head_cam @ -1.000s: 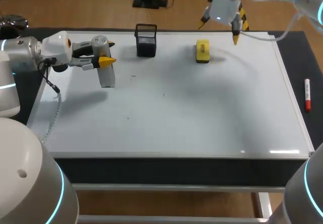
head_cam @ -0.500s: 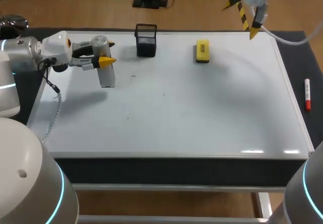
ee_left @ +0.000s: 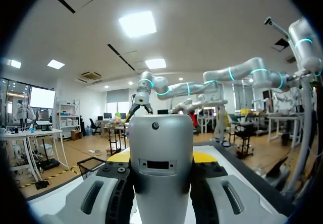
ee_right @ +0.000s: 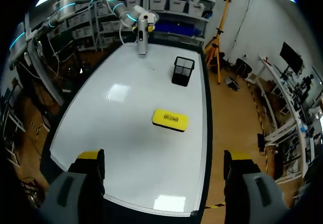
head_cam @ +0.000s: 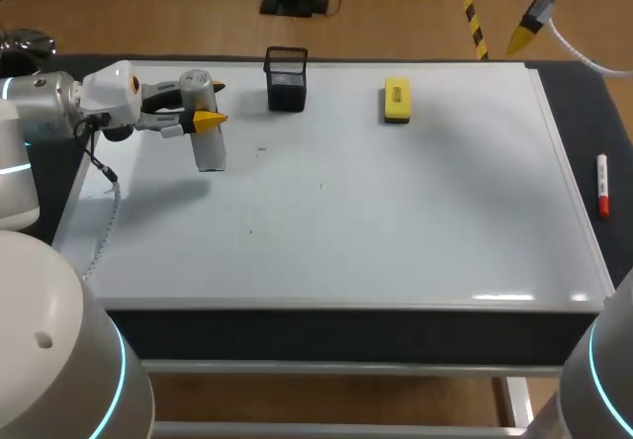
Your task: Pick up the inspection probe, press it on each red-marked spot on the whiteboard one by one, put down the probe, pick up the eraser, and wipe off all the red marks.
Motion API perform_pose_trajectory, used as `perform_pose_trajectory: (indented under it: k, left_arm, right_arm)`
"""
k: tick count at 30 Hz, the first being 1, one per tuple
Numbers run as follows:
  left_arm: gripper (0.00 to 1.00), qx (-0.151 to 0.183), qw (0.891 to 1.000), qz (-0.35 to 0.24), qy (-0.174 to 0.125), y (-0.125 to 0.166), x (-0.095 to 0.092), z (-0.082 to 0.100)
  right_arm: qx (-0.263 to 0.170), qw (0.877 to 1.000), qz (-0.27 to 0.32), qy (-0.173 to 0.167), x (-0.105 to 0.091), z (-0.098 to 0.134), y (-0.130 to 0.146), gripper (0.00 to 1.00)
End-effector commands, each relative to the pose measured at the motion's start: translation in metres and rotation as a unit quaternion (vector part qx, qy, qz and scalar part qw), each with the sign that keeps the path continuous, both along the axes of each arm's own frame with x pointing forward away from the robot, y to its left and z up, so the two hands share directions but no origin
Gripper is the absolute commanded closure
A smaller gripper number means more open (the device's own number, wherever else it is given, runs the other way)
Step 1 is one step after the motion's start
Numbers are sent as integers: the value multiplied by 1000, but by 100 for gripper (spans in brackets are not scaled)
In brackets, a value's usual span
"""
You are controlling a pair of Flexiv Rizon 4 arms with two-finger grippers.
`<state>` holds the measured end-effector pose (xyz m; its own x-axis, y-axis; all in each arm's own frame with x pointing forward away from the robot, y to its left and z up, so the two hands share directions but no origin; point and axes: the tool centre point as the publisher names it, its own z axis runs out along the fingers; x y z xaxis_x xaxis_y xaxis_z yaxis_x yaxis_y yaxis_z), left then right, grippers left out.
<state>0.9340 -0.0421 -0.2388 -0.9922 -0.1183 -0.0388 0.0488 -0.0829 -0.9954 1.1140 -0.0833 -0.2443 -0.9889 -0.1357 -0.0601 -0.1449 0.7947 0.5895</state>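
The grey inspection probe hangs upright over the whiteboard's far left part, and my left gripper is shut on its upper end. In the left wrist view the probe fills the gap between the fingers. The yellow eraser lies flat near the board's far edge. My right gripper stands open and empty, high beyond the far right corner; in its own view the gripper looks down on the eraser ahead. I see no red marks on the board, only a few tiny dark specks.
A black mesh pen holder stands at the far edge, left of the eraser. A red marker lies on the dark table top to the right of the board. A thin cable trails from my left arm along the board's left edge.
My right arm has swung up and to the right, from beside the eraser to beyond the board's far right corner. The left arm and probe have not moved.
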Motion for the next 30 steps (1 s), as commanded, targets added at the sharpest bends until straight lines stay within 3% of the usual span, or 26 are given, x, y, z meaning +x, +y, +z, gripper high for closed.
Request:
perform_pose_trajectory:
  k: [1,13,21,30]
  left_arm:
    - [100,0,1000,1,0,0,-1,1]
    - [100,-2,1000,0,-1,1,3,1]
    - [100,-9,999,-34,0,-3,49,16]
    - [100,7,994,-103,-42,-31,112,67]
  right_arm:
    - [15,1000,-4,28,12,-2,-5,0]
    - [15,1000,-4,28,12,-2,-5,0]
    - [15,1000,-4,28,12,-2,-5,0]
    - [15,1000,-4,28,12,-2,-5,0]
